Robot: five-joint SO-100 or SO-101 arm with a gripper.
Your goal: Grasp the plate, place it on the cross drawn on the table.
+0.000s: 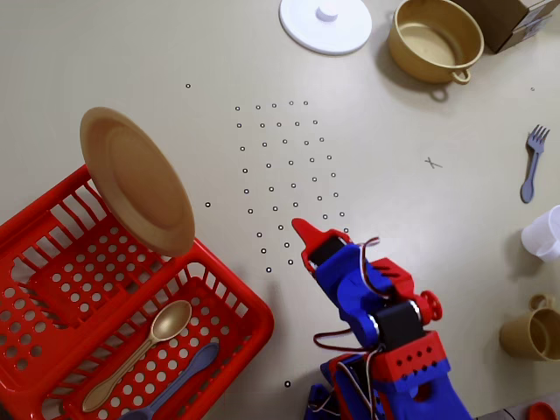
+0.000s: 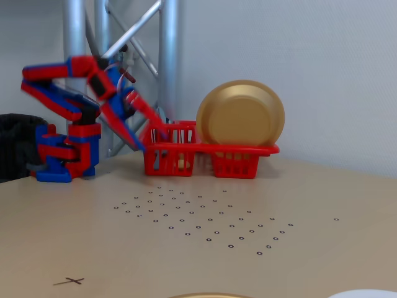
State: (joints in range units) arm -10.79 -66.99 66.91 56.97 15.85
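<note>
While the plate (image 1: 136, 179) stands on edge in the red dish rack (image 1: 52, 262) at the table's left edge in the overhead view, the gripper (image 1: 302, 236) hangs in the air over the dot grid (image 1: 289, 175), fingers spread, empty. Judged step: reach toward plate. Next move calls for closing on its rim. The cross (image 1: 431, 163) lies well apart, toward the right edge. No readable writing.

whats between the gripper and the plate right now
In the overhead view, only bare table and several small black ring dots lie between the gripper and the plate, which stands upright in the red basket.
</note>
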